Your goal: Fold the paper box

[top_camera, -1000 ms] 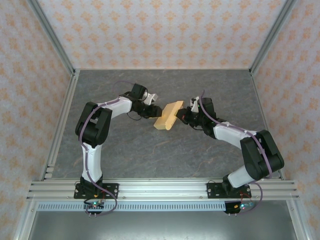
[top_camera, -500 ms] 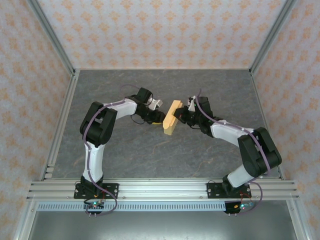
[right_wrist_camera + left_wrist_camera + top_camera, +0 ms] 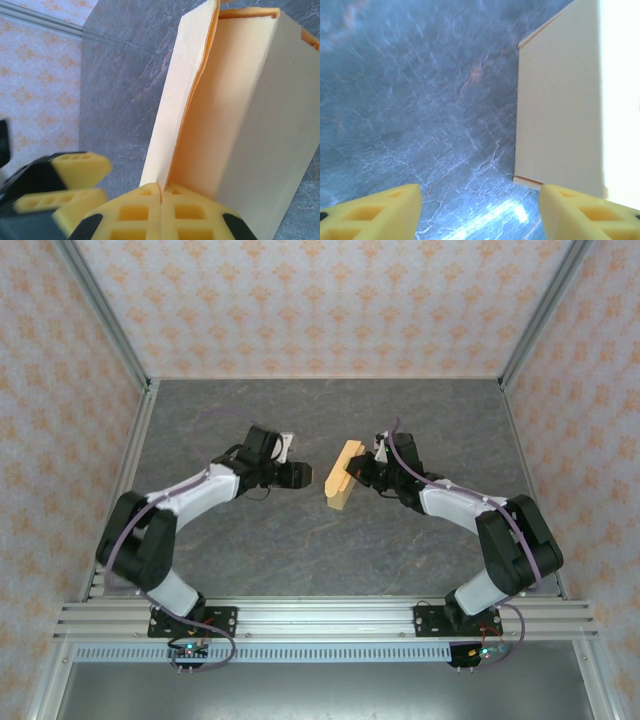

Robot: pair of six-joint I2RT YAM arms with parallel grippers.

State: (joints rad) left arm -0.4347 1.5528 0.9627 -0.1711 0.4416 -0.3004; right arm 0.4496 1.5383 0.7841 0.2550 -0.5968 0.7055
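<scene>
Near the middle of the worktop (image 3: pixel 300 550), a little toward its far edge, we saw the paper box (image 3: pixel 341 476) turned up on a narrow side, though we could not tell whether it touched the surface. On the side of it facing the right edge, the right gripper (image 3: pixel 360 472) was pinched tight on one thin flap (image 3: pixel 175 100). We found the left gripper (image 3: pixel 303 475) near the box toward the left edge, apart from it, its yellow fingers (image 3: pixel 375 212) spread wide around nothing.
</scene>
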